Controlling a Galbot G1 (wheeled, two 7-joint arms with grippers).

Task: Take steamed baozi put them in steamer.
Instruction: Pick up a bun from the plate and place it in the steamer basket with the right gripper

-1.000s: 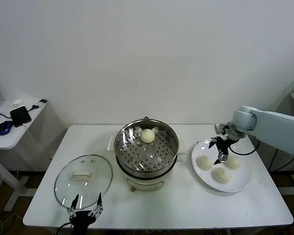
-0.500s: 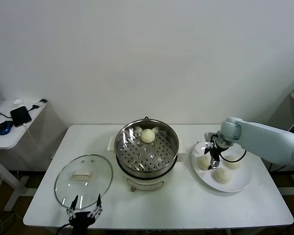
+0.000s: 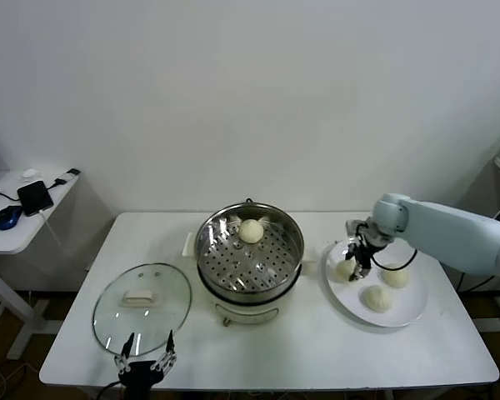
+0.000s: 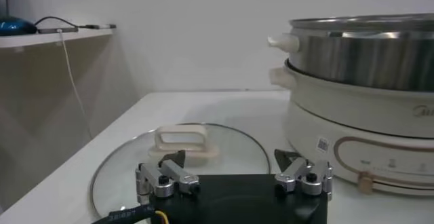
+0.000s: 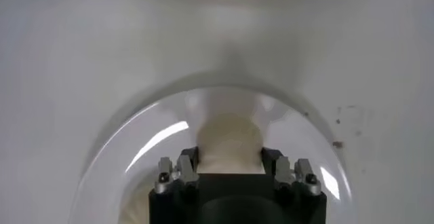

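The steamer stands mid-table with one steamed baozi on its perforated tray. A white plate to its right holds three more baozi. My right gripper is down on the plate's far-left bun and shut on it; in the right wrist view that bun sits pinched between the fingers of the right gripper. The other two buns lie free. My left gripper hangs open at the table's front left edge, over the glass lid's near rim.
A round glass lid lies flat left of the steamer; it also shows in the left wrist view, lid beside the steamer. A side table with a phone and mouse stands at far left.
My right gripper moved left across the plate, from between the buns to the far-left bun, and closed on it. The left arm has not moved.
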